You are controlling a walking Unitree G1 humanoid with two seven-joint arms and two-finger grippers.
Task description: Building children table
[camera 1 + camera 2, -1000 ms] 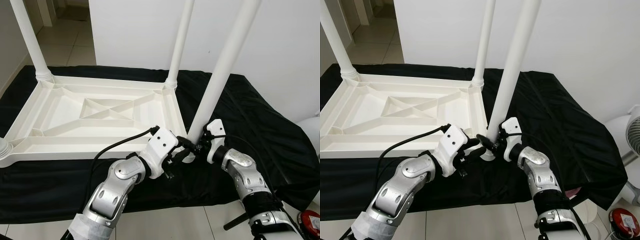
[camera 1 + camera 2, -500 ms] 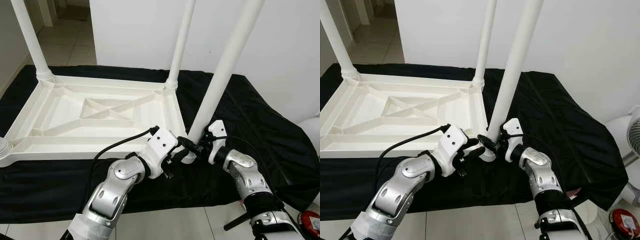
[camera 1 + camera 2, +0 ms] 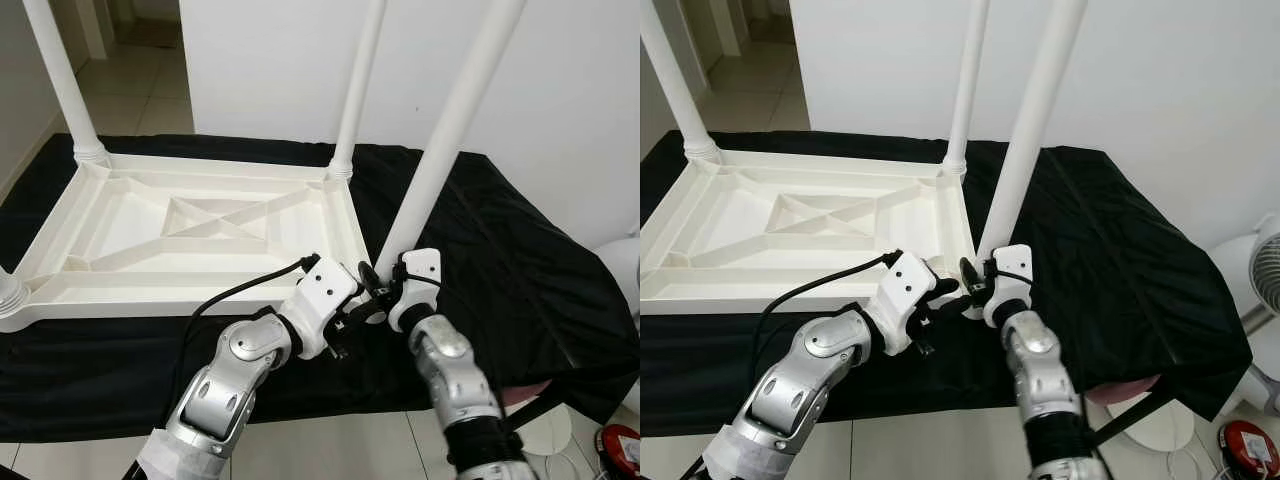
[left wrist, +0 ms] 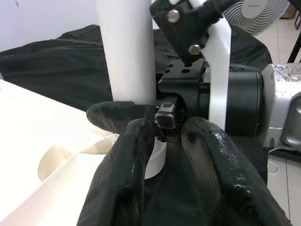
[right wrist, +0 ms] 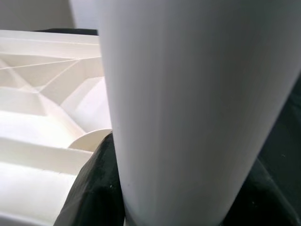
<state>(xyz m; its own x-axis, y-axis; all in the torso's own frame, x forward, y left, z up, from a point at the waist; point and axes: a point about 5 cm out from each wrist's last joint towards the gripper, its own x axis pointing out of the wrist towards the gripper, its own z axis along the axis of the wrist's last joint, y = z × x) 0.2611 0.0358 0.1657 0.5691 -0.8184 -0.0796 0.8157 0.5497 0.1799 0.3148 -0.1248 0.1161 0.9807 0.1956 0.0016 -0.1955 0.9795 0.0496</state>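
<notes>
The white tabletop [image 3: 150,300] lies upside down on a black cloth [image 3: 520,260]. Legs stand fitted at its far left corner [image 3: 62,80] and far right corner [image 3: 358,90]. A loose white table leg [image 3: 445,165] leans to the right, its foot at the near right corner. My right gripper [image 3: 380,287] is shut on this leg just above the foot; the leg [image 5: 188,108] looms close in the right wrist view. My left gripper [image 4: 171,129] sits just in front of the foot, its black fingers [image 4: 127,174] a little apart and holding nothing.
A leg base [image 3: 8,297] shows at the near left corner. The cloth hangs over the front edge toward the tiled floor [image 3: 330,450]. A white fan [image 3: 1252,270] and a red object [image 3: 1252,445] stand on the floor at the right. A white wall [image 3: 280,60] rises behind.
My right forearm has swung in to the left and now points up from below its gripper. The leaning leg and my left gripper have hardly moved.
</notes>
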